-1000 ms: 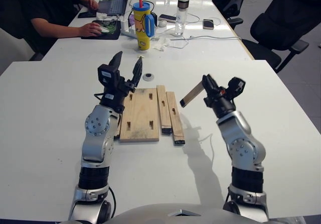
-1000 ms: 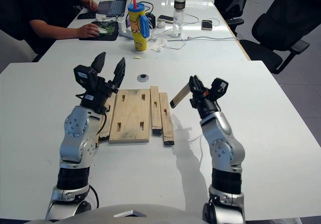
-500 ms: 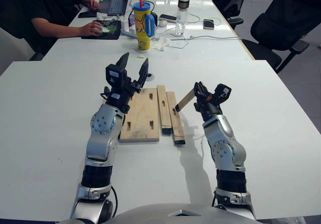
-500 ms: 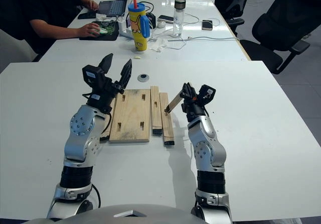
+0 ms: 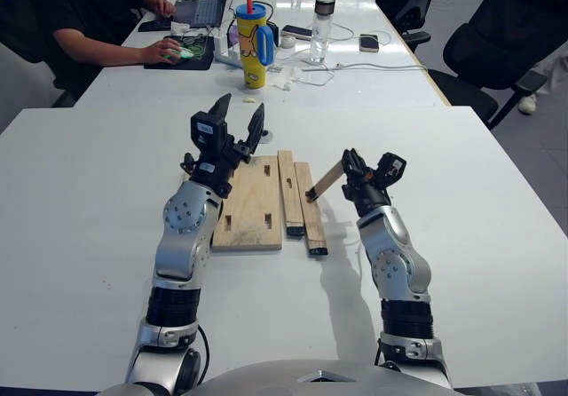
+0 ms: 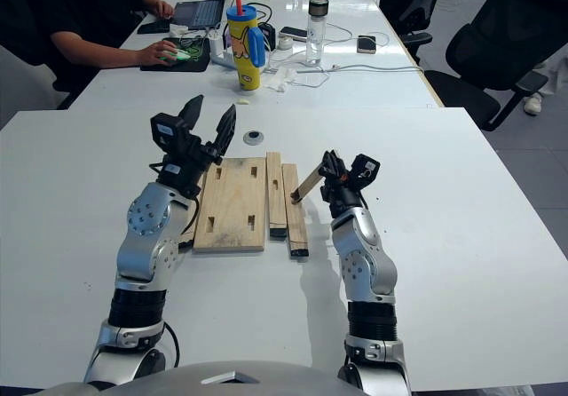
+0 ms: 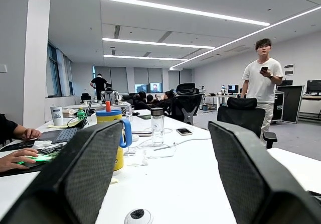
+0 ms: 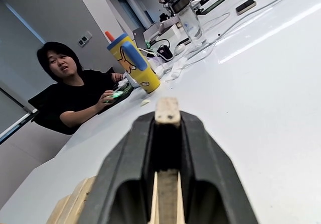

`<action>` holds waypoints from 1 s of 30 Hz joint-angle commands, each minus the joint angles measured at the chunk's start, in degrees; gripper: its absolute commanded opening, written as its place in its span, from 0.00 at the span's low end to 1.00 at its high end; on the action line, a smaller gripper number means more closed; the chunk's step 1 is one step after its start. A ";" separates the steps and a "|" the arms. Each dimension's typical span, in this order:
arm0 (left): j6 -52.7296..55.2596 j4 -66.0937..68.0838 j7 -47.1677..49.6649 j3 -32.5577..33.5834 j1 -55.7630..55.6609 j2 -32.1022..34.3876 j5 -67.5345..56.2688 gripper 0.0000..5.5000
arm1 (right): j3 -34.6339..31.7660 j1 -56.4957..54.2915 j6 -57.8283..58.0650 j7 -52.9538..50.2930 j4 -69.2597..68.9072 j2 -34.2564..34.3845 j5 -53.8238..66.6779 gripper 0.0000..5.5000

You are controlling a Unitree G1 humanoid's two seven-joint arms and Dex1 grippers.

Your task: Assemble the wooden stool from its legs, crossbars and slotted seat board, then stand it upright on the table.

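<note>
The slotted seat board [image 5: 250,202] lies flat on the white table [image 5: 80,201]. Two wooden bars [image 5: 287,192] [image 5: 310,209] lie side by side along its right edge. My left gripper [image 5: 238,119] is held up over the board's far left corner, fingers [image 7: 75,179] spread wide with nothing between them. My right gripper [image 5: 354,169] is just right of the bars and shut on a short wooden stick [image 5: 326,181]. The stick slants down, its low end touching or just above the right bar. In the right wrist view the stick [image 8: 167,109] sits clamped between the two fingers [image 8: 125,148].
A small round black-and-white disc [image 5: 264,135] lies just beyond the board. Farther back stand a yellow tumbler [image 5: 251,45], a clear bottle [image 5: 320,27], cables and a laptop, where a person sits. Bare tabletop stretches to the left, right and front.
My right gripper has carried the stick down and left, toward the bars. My left arm has moved forward and right over the board's far corner. Little has changed in the last half second.
</note>
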 commanded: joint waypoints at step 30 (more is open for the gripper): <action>5.08 -6.30 2.70 -1.48 2.71 -1.39 0.18 0.57 | 10.31 11.65 -2.70 -5.36 -0.72 -1.02 -23.38 0.08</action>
